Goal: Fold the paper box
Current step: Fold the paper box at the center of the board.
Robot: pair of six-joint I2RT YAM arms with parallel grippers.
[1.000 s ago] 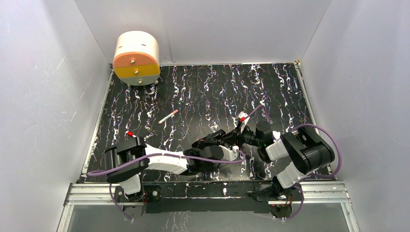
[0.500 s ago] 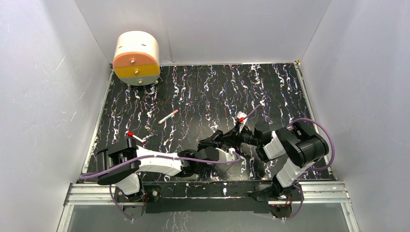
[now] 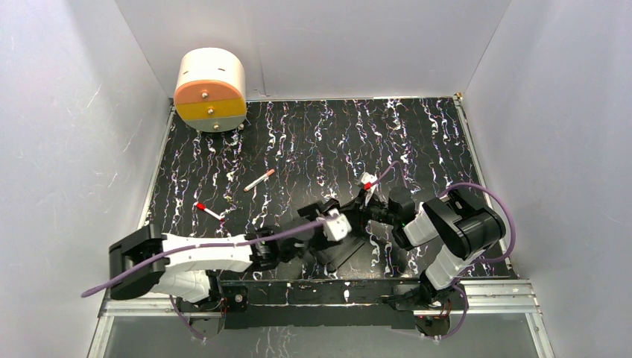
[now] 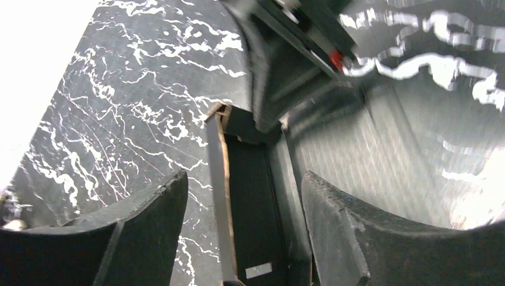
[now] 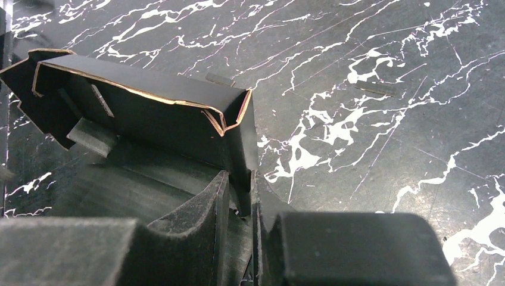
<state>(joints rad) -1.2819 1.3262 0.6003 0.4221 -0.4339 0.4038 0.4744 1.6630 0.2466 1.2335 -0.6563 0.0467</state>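
Top view, upper left: a cream drum (image 3: 210,88) with an orange-and-yellow face is parked at the far-left corner of the black marbled desk (image 3: 313,134).

Lower left: the left arm (image 3: 194,257) is stretched low along the near edge toward frame centre.

Two thin sticks are lying on the desk, well apart from the work. A red-tipped stick (image 3: 205,210) is left of centre and a pale stick (image 3: 258,180) is further up.

Left gripper (image 4: 241,179): jaws are spread wide.
- In the left wrist view the paper box (image 4: 253,202) is seen running up between them.
- Its raised wall, with a tan cut edge, sits nearer the finger (image 4: 149,226) at lower left of the frame and is clearly apart from it.
- Contact on the other side cannot be told.
- The upper part of that view is motion-blurred.

Paper box position: lower centre of the top view, on the desk just ahead of the arm bases, between the two grippers. It is partly folded:
- One long wall is stood up, with its end corner creased inward.
- A flat panel is lying beside that wall.
- In the right wrist view, small tabs are seen inside at the upper-left end.

Right gripper (image 5: 238,179): jaws are slightly open around the box's near end wall. The thin card is not yet pinched between the two fingers at bottom centre of the right wrist view.

Lower right of the top view: the right arm (image 3: 462,231) is folded back on itself, wrist pointed left toward the box.
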